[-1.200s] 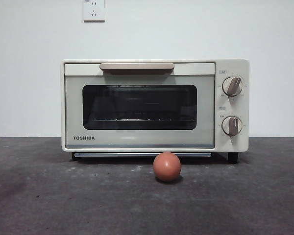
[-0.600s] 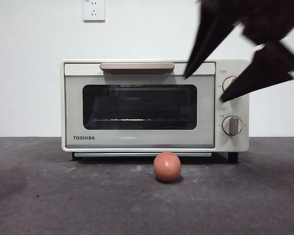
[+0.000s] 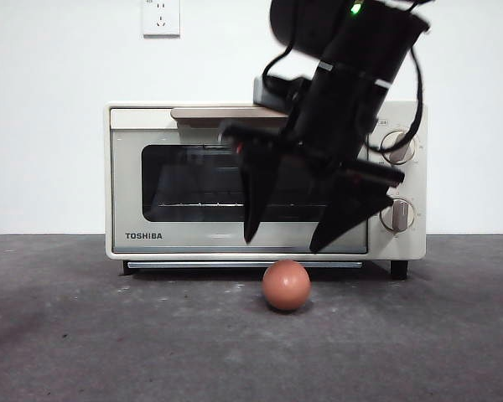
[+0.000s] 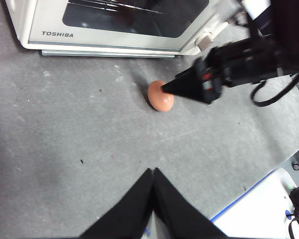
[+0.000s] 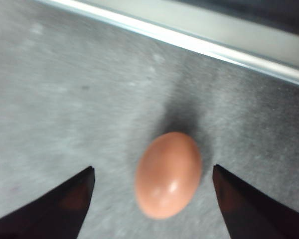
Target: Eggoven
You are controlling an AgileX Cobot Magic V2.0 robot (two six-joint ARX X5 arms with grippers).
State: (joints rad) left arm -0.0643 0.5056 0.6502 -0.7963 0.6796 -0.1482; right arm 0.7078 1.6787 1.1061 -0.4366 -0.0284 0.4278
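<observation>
Egg sits on the gray table, low in the middle of the front pic, just in front of the oven & not touching it. We see the oven door shut, w/ its tan handle up top & two knobs on the right side. Our right gripper hangs over the egg w/ jaws spread wide, one tip on each side, both above the egg & not touching it. In the right wrist pic the egg lies between the two tips. Our left gripper waits well away from the egg, jaws pressed together on nothing.
</observation>
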